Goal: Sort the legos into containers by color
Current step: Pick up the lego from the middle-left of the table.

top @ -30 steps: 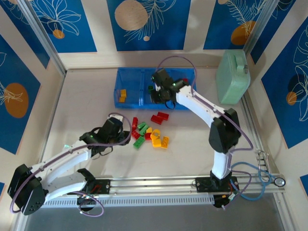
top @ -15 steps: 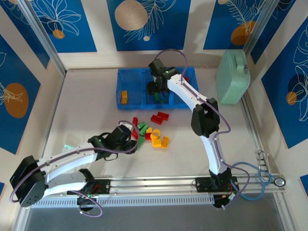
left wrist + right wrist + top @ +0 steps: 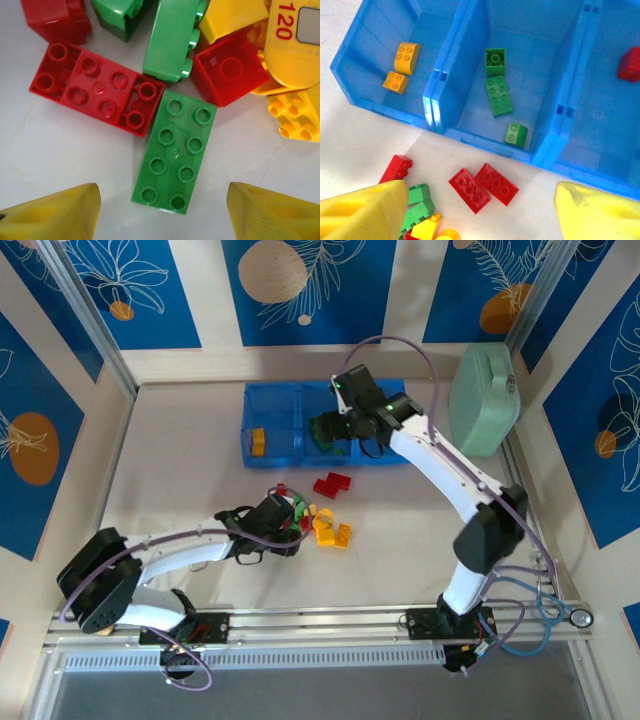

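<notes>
The blue tray point(image 3: 275, 405) lies at the back of the table. In the right wrist view its left compartment point(image 3: 375, 45) holds two yellow-orange legos point(image 3: 402, 67), the middle one three green legos point(image 3: 497, 90), the right one a red lego point(image 3: 630, 64). My right gripper point(image 3: 345, 430) hovers open above the tray's middle compartment. My left gripper point(image 3: 290, 525) is open at the loose pile point(image 3: 322, 522), low over the table. A flat green brick point(image 3: 174, 152) lies between its yellow fingers point(image 3: 55, 215), touching neither. A red brick point(image 3: 97, 89) lies beside it.
A pale mint-green handled case point(image 3: 484, 400) stands at the back right, close to the right arm. Yellow pieces point(image 3: 295, 50) and another red brick point(image 3: 230, 70) crowd the far side of the pile. Low rails border the table's left and right sides.
My left gripper has moved right and down to the pile. The right arm's elbow has swung out to the right while its gripper stayed over the tray's middle.
</notes>
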